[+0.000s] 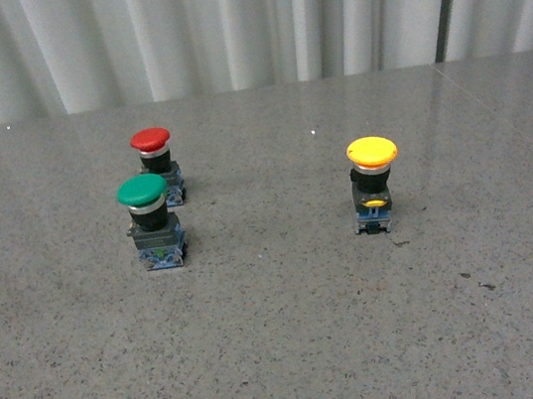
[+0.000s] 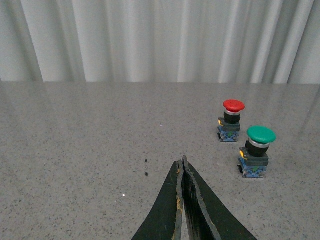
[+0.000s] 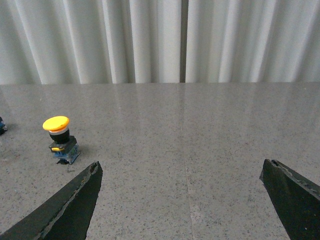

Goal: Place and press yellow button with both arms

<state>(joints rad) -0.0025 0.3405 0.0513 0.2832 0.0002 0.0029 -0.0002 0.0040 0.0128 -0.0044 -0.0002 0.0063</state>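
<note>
The yellow button (image 1: 375,181) stands upright on the grey table, right of centre in the front view, with a yellow cap, silver collar, black body and blue-grey base. It also shows in the right wrist view as the yellow button (image 3: 59,139), ahead of and off to one side of my right gripper (image 3: 182,170), which is open with only bare table between its black fingers (image 3: 75,205). My left gripper (image 2: 182,165) is shut, its fingers pressed together and holding nothing, well short of the buttons. Neither arm appears in the front view.
A green-capped switch (image 1: 152,221) and a red-capped switch (image 1: 159,164) stand close together on the left of the table (image 1: 290,356); both also show in the left wrist view, green-capped switch (image 2: 257,156), red-capped switch (image 2: 230,119). A white curtain (image 1: 221,26) hangs behind.
</note>
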